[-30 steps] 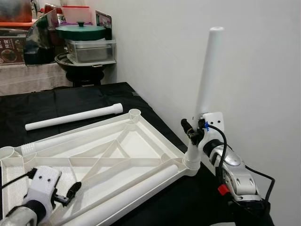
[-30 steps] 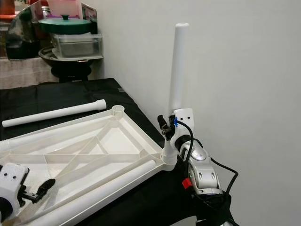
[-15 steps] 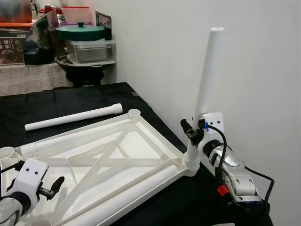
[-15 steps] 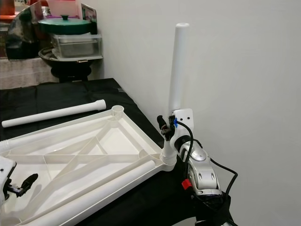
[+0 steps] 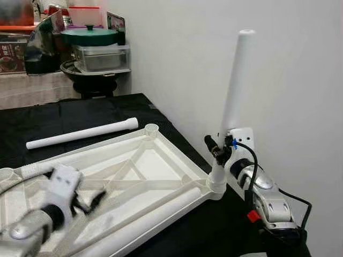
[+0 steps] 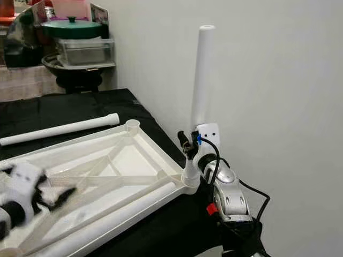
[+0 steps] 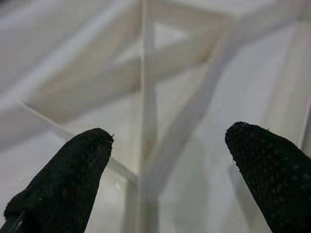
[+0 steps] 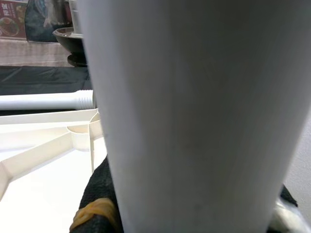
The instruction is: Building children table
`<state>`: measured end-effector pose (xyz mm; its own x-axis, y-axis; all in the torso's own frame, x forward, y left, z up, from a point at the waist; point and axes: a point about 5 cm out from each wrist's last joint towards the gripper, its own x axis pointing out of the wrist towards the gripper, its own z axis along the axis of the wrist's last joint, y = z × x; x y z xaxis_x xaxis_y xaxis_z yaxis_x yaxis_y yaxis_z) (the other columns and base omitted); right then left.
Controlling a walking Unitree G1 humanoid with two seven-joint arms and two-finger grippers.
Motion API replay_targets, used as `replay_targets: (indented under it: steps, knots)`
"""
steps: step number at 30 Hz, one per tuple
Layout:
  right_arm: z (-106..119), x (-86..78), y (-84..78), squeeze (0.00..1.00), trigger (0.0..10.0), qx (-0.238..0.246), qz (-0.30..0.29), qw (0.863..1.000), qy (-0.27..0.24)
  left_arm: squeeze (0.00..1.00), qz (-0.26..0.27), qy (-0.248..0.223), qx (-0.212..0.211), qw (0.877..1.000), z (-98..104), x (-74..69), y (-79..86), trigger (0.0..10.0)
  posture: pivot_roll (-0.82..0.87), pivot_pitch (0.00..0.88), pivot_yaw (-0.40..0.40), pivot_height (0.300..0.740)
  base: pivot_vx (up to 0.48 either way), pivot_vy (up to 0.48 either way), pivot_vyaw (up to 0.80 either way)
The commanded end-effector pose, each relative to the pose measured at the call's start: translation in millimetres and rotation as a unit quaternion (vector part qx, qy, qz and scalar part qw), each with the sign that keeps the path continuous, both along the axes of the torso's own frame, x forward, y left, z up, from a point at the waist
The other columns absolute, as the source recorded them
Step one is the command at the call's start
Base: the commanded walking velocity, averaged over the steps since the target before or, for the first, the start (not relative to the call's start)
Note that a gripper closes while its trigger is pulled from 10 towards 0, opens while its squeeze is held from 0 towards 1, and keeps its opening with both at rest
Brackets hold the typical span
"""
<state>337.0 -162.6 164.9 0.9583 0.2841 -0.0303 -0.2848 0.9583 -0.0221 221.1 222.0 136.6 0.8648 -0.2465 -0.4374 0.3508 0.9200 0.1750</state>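
White plastic everywhere: the upturned tabletop (image 5: 161,160) lies ribbed side up on a black cloth (image 5: 86,115), and one leg (image 5: 233,91) stands upright in the near right corner socket (image 5: 217,184), close to the wall. The right gripper (image 5: 221,151) is clamped around that leg low down, just above the socket; in its wrist view the leg (image 8: 194,121) looms right against the camera. The left gripper (image 5: 88,201) hovers over the ribs of the tabletop with its fingers (image 7: 68,174) spread wide and nothing between them (it looks blurred, so its exact height is hard to judge). A second leg (image 5: 150,222) lies along the tabletop's near edge, and a third leg (image 5: 80,134) rests on the cloth beyond the far edge, near an empty far corner socket (image 5: 151,129).

The step in hand seems to be seating the first leg. Next, the left gripper probably needs to close on a loose leg, lift it upright, and line its end up squarely with an open socket.
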Motion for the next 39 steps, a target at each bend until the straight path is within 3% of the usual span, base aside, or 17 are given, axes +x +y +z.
replay_targets:
  steps: [1,4,6,11,18,26,32,37,39]
  knots:
    - [-57,-11.7,8.9,0.0,10.0,0.002,0.021,0.991,0.134,0.0,-0.016,0.046,0.025,0.999,-6,-6.6,0.2,10.0,0.13,0.0,-0.06,0.74,0.0,0.0,0.0]
    - [-57,-11.7,8.9,0.0,10.0,0.002,0.021,0.991,0.134,0.0,-0.016,0.046,0.025,0.999,-6,-6.6,0.2,10.0,0.13,0.0,-0.06,0.74,0.0,0.0,0.0]
    - [-59,-12.3,9.6,0.0,10.0,0.003,0.021,0.99,0.139,0.0,-0.002,0.079,0.051,0.996,-10,-7.1,10.2,10.0,0.13,0.0,-0.057,0.74,0.0,0.0,0.0]
    - [-61,-13.0,10.1,0.0,10.0,0.007,0.021,0.989,0.144,0.0,0.017,0.073,0.086,0.993,0,0.1,24.2,10.0,0.13,0.0,-0.057,0.74,0.0,0.0,0.0]
    - [-63,-13.7,10.4,0.0,10.0,0.011,0.02,0.988,0.15,0.0,0.026,0.102,0.118,0.987,4,2.0,38.9,10.0,0.13,0.0,-0.05,0.74,0.0,0.0,0.0]
    - [-67,-16.8,10.1,0.0,10.0,0.008,0.018,0.987,0.16,0.0,0.005,0.148,0.125,0.981,-11,-5.2,35.9,10.0,0.12,0.0,-0.045,0.74,0.0,0.0,0.0]
    - [-67,-17.0,9.0,0.0,10.0,0.008,0.017,0.987,0.161,0.0,0.016,0.13,0.161,0.978,-8,-0.7,46.5,10.0,0.12,0.0,-0.048,0.74,0.0,0.0,0.0]
    - [-67,-16.5,9.2,0.0,10.0,0.006,0.019,0.987,0.162,0.0,0.025,0.086,0.235,0.968,10,13.2,67.4,10.0,0.12,0.0,-0.048,0.74,0.0,0.0,0.0]
    - [-67,-16.5,9.6,0.0,10.0,0.006,0.02,0.987,0.162,0.0,0.028,0.08,0.245,0.966,13,15.4,71.5,10.0,0.12,0.0,-0.048,0.74,0.0,0.0,0.0]
